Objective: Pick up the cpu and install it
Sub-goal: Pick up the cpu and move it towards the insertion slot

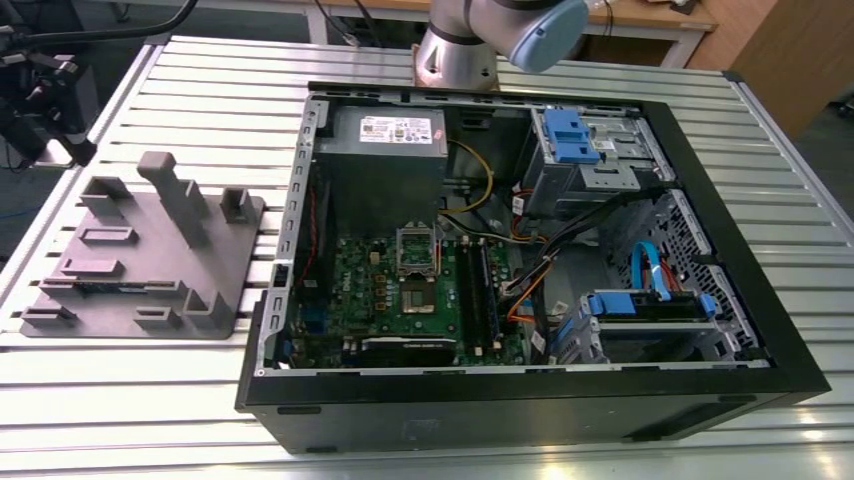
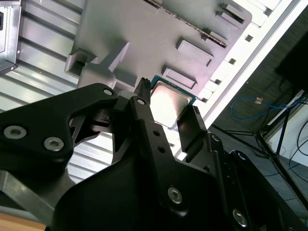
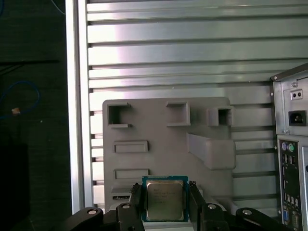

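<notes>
The cpu point(image 3: 164, 199) is a small square chip with a silvery top and a green rim, and it sits between the two black fingers of my gripper point(image 3: 165, 203). The gripper is shut on it. In the second wrist view the cpu point(image 2: 169, 102) hangs in my gripper point(image 2: 167, 113), well above the grey plastic tray point(image 2: 144, 33). In the exterior view the open computer case holds the green motherboard point(image 1: 380, 300). Its silver socket frame point(image 1: 418, 247) is raised near the board's middle.
The grey tray point(image 1: 134, 250) with upright posts lies on the slatted metal table point(image 1: 147, 400), at the exterior view's left of the black case point(image 1: 747, 330). The case's rear panel point(image 3: 291, 144) edges the first wrist view. Cables and blue drive bays point(image 1: 567, 135) fill the case.
</notes>
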Robot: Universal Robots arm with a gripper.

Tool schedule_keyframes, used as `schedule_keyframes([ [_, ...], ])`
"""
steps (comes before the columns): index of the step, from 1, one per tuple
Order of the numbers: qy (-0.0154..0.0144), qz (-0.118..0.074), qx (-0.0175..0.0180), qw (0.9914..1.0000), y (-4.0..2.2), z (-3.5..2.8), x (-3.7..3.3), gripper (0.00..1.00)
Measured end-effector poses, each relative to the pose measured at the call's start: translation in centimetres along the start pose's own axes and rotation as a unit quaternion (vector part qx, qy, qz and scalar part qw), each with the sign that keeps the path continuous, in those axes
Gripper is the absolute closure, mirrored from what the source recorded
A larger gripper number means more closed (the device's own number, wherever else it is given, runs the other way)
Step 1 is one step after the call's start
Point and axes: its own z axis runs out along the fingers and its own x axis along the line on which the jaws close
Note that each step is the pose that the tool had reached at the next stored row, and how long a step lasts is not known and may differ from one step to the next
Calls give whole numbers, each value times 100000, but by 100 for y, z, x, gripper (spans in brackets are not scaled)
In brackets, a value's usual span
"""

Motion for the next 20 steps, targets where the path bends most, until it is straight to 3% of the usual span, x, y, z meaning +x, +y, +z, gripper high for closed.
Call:
schedule_keyframes([
  [20,-3,-1,-5,100000,14,5,-218,53],
])
